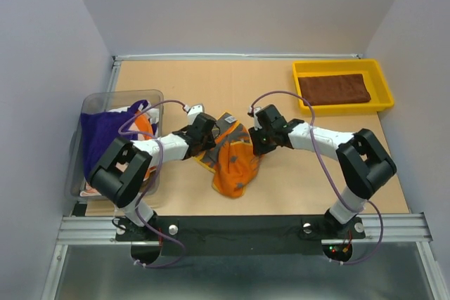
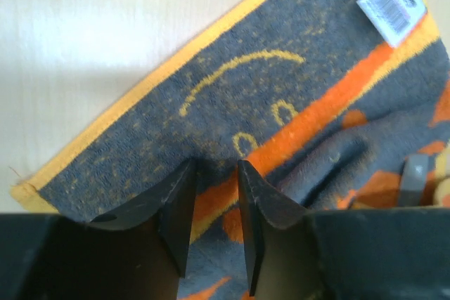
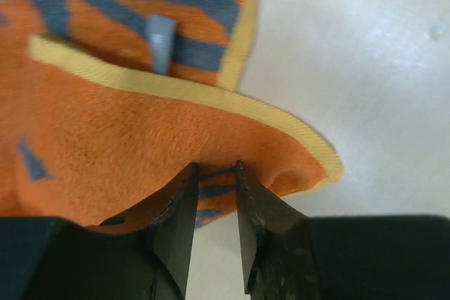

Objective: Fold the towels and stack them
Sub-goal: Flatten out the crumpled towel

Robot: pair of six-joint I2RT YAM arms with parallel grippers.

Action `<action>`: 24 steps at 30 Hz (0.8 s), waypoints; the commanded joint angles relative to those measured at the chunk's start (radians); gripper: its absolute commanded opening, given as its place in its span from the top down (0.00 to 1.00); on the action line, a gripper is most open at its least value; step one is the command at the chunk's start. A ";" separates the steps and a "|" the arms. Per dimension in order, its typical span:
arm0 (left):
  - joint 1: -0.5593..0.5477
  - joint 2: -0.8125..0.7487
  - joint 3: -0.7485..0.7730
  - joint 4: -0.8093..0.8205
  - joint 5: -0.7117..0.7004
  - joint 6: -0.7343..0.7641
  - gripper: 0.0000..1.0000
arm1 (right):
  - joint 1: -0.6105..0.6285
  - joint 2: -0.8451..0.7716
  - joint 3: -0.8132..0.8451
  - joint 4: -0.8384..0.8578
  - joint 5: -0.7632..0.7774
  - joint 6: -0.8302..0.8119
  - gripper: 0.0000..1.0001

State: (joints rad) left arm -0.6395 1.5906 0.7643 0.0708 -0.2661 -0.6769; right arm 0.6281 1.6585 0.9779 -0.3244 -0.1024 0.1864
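The orange-and-grey patterned towel point(image 1: 232, 158) lies crumpled at the table's middle, between both arms. My left gripper point(image 1: 209, 133) presses down on its grey, yellow-edged part point(image 2: 232, 96). Its jaws point(image 2: 216, 165) are drawn narrow, with cloth pinched between the tips. My right gripper point(image 1: 256, 135) has its tips point(image 3: 216, 166) closed on the towel's raised orange edge point(image 3: 126, 138), with bare table under the fold. A dark brown towel point(image 1: 335, 89) lies folded in the yellow tray point(image 1: 306, 69). A purple towel point(image 1: 104, 138) and an orange towel point(image 1: 143, 126) sit in the clear bin point(image 1: 123, 96).
The yellow tray stands at the back right and the clear bin at the left edge. Grey walls close in the table on three sides. A white barcode label point(image 2: 391, 1) is sewn at the patterned towel's far corner. Purple cables loop over both arms.
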 commanded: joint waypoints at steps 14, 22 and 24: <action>0.017 0.299 0.397 -0.095 0.082 0.224 0.40 | 0.059 -0.296 -0.327 -0.272 0.041 0.361 0.64; -0.031 0.192 0.452 -0.075 0.052 0.277 0.18 | 0.165 -0.421 -0.150 -0.349 0.067 0.349 0.49; -0.005 0.100 0.438 -0.101 0.030 0.296 0.15 | 0.159 -0.369 -0.034 -0.361 0.139 0.268 0.41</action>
State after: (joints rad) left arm -0.6918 1.8954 1.2087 -0.0101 -0.1902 -0.4313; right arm 0.7933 1.2667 0.7456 -0.6651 -0.0555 0.5472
